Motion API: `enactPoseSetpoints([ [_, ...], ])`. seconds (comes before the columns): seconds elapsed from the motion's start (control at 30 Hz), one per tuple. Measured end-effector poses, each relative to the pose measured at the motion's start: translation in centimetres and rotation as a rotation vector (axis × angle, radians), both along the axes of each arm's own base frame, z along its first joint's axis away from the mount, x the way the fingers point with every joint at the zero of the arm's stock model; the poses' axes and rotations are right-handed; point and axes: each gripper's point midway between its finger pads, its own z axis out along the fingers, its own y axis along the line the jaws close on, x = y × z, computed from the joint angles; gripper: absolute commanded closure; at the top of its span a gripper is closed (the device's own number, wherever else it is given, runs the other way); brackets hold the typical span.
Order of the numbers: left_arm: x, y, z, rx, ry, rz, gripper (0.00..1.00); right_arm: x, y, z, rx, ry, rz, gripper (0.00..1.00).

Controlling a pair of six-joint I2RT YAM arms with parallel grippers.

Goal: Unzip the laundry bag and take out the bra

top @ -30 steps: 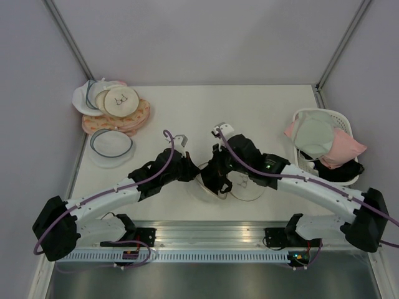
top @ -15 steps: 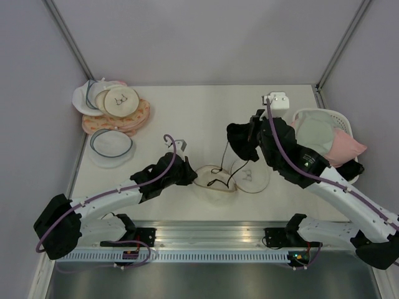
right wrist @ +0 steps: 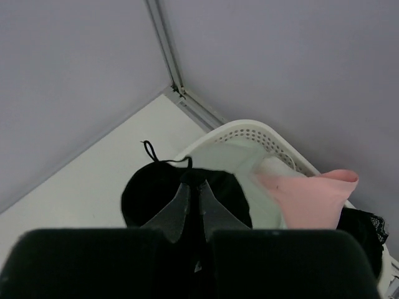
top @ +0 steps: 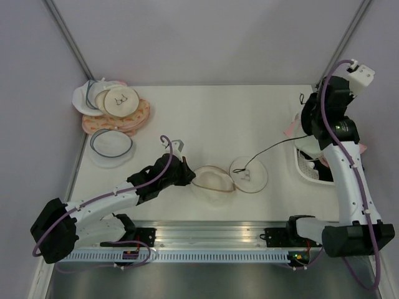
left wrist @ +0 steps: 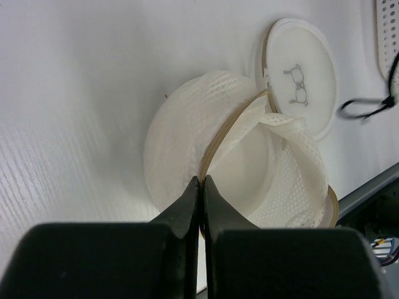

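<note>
Top external: laundry bag (top: 215, 182) lies open by the desk's (top: 212, 118) near edge, mouth up, lid flopped right; left gripper (left wrist: 201, 187) pinches its tan rim. Right gripper (right wrist: 192, 182) clamps the bunched, half-hidden bra (right wrist: 144, 200) above the right-edge basket (right wrist: 249, 134), one strap slanting toward the lid.

No readable text, brand name or number appears in any view. One graphic sign is present: a black bra outline (left wrist: 296, 85) printed on the flat round face of the laundry bag (left wrist: 206, 143), at the upper right of the left wrist view. In the top view it shows only as a small dark mark right of centre. A similar dark outline stands on a cream pouch (top: 121, 99) in the pile at the upper left of the top view.
</note>
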Motion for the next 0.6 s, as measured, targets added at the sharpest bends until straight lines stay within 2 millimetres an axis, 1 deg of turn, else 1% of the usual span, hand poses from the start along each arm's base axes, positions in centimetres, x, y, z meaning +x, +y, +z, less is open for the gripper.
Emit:
enactPoseSetpoints([
  [0.13,-0.3,0.3,0.5,-0.005,-0.003,0.000,0.98,0.0,-4.3,2.0,0.038,-0.066,-0.103,1.00],
  [0.23,-0.5,0.5,0.8,-0.007,-0.004,0.000,0.98,-0.2,-7.3,4.2,0.065,-0.132,-0.168,0.99],
  [0.3,-0.7,0.8,0.9,-0.005,-0.001,0.000,0.98,-0.3,-8.7,5.8,0.072,-0.175,-0.198,1.00],
  [0.43,-1.1,1.2,1.1,-0.005,0.006,0.004,0.98,-0.3,-10.2,9.4,0.079,-0.259,-0.211,0.99],
  [0.6,-1.4,1.5,1.6,0.003,0.021,0.005,0.98,-1.1,-11.9,13.9,0.073,-0.355,-0.227,0.99],
])
